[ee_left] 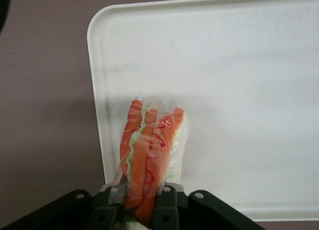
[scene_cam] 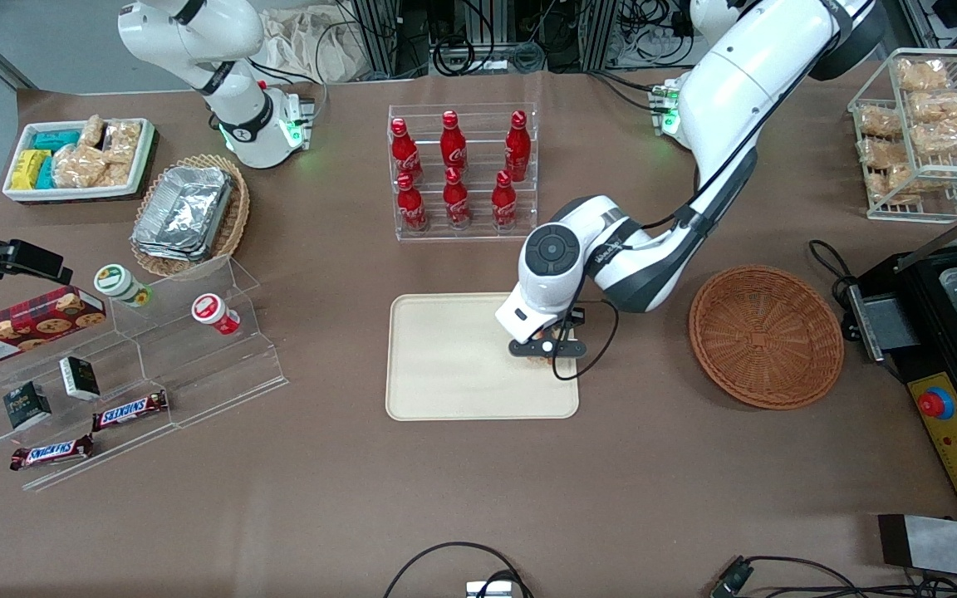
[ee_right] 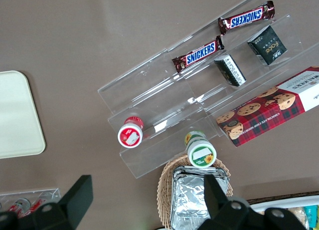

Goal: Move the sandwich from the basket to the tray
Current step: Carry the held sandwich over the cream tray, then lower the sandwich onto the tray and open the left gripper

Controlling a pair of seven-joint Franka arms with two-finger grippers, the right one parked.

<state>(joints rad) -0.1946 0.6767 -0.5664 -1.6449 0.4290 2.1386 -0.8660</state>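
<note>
Sandwich (ee_left: 152, 150) clamped between gripper (ee_left: 143, 202) fingers (ee_left: 165, 206), wrapped wedge with orange and green filling edge showing, over cream tray (ee_left: 239, 80) near its rim. Front view: gripper (scene_cam: 547, 349) low over tray (scene_cam: 453, 357) at edge toward working arm's end, sandwich mostly hidden under it. Brown wicker basket (scene_cam: 765, 336) on table (scene_cam: 478, 498) beside tray, apart, toward working arm's end. Cola bottle rack (scene_cam: 462, 170) farther from front camera than tray.

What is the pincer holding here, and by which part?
The pincer is shut on the sandwich, gripping one end of the wrapped wedge, filling edge facing the wrist camera. It hangs over the tray, near the edge closest to the basket.
</note>
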